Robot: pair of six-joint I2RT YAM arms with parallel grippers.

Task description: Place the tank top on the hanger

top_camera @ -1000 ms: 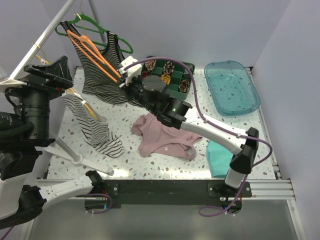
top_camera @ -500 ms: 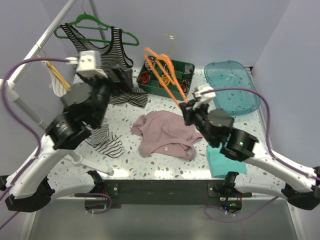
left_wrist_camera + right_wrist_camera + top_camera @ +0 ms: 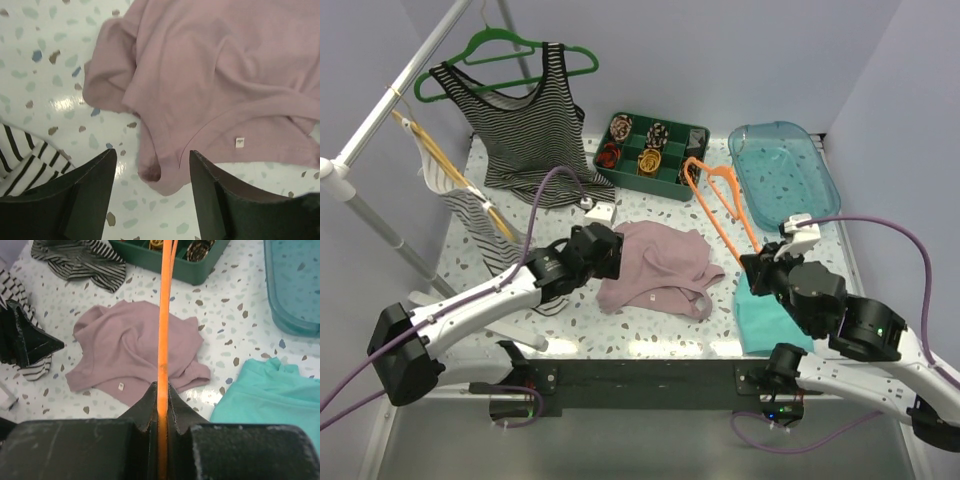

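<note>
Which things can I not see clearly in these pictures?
- Label on tank top: too small to read, left wrist view.
- Hook of hanger: cut by top edge, right wrist view.
- Part of teal cloth: behind right arm, top view.
- Whether left tool touches tank top: unclear, left wrist view.

Overhead view: bright, even, diffuse light from above, and the walls carry a lilac cast. The glossy counter (image 3: 718,150) shows white glare patches along its near edge. Shadows under the objects are soft and short. Focus is sharp throughout.

Left wrist view: the tank top (image 3: 210,75) is in focus, its folds softly shaded. One glare smear lies on the counter to its left. The left tool (image 3: 151,162) reads near-black and blurred along the bottom.

Right wrist view: well lit, with glare beside the fabric's near hem. The hanger (image 3: 164,315) softens toward the right tool (image 3: 162,390), whose dark body shows grain.
</note>
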